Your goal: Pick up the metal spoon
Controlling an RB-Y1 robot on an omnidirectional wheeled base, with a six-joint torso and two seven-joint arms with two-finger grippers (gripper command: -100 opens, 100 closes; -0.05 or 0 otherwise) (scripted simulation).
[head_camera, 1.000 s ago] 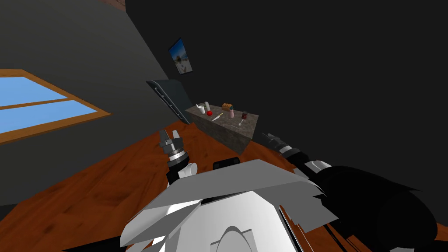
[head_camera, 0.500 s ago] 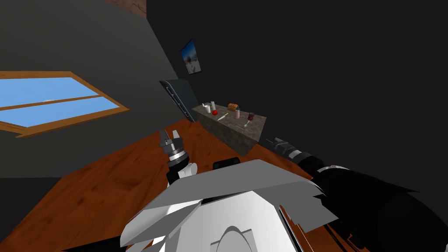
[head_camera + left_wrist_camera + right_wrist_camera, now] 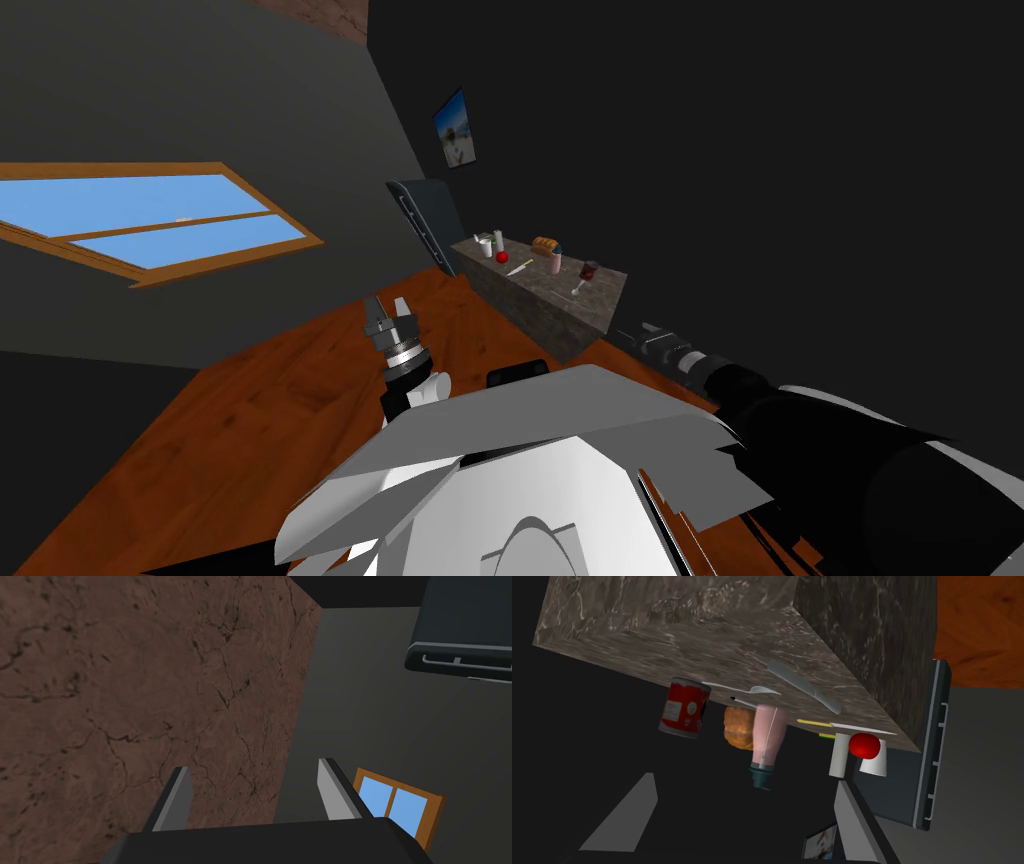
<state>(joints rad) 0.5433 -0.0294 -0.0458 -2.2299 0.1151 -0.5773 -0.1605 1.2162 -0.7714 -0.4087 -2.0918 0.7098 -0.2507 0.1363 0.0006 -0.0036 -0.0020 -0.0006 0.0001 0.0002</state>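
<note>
A thin grey spoon lies on the dark stone counter, by the red can near the counter's right end. In the right wrist view the spoon lies between the red can and a grey knife. My right gripper is open and some way short of the counter; in the head view the right gripper hangs low beside the counter's near corner. My left gripper is open over the wooden floor, and its fingers hold nothing.
A bread loaf, a pink bottle, a red apple, a white cup and a yellow-handled knife share the counter. A dark appliance with a bar handle stands at its far end. Brown wooden floor lies between me and the counter.
The whole head view has swung, so the counter, window and wall picture have shifted right in the picture: my own turn. The left arm holds its pose.
</note>
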